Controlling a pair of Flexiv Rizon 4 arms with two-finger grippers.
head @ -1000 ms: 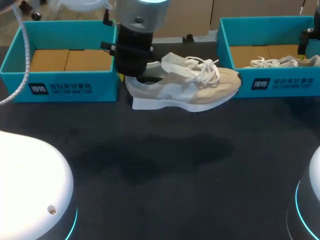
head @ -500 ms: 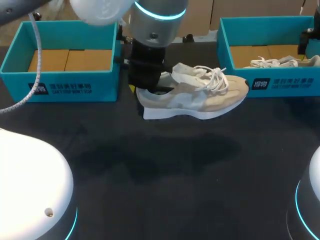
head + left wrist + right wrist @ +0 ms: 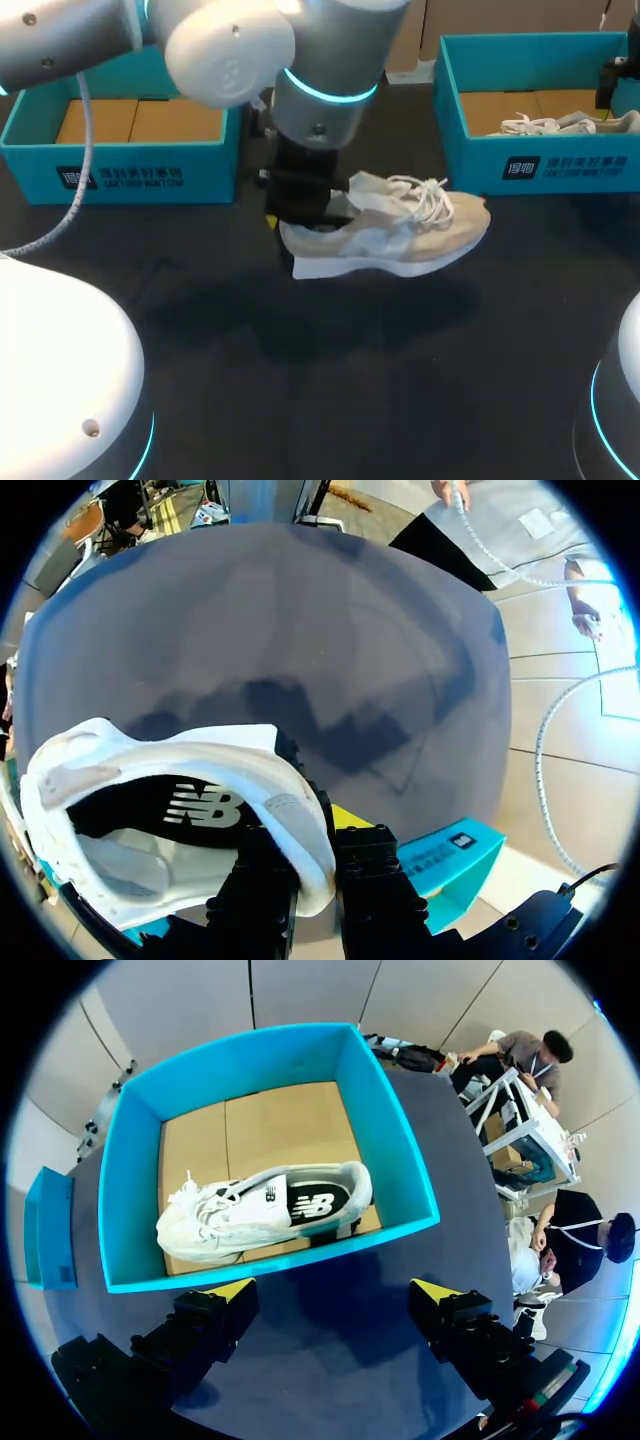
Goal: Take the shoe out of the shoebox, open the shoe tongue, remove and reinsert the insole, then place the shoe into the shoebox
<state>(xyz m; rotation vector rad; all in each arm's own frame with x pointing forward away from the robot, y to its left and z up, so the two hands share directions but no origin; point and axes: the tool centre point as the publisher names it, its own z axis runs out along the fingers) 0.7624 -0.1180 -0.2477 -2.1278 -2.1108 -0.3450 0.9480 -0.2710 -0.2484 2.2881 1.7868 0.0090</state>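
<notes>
shoe (image 3: pixel 385 225) carried nearer | left tool (image 3: pixel 315 852) pinching heel, seemingly | right tool (image 3: pixel 333 1292) wide open, wrist-view only

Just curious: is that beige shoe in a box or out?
Out. The left claw holds the beige shoe by its heel over the table.

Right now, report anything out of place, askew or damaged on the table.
Nothing looks damaged or spilled. The one thing out of place is the beige shoe: the left gripper pinches its heel collar, holding it over the table between the left shoebox and the right shoebox, laces loose.
</notes>
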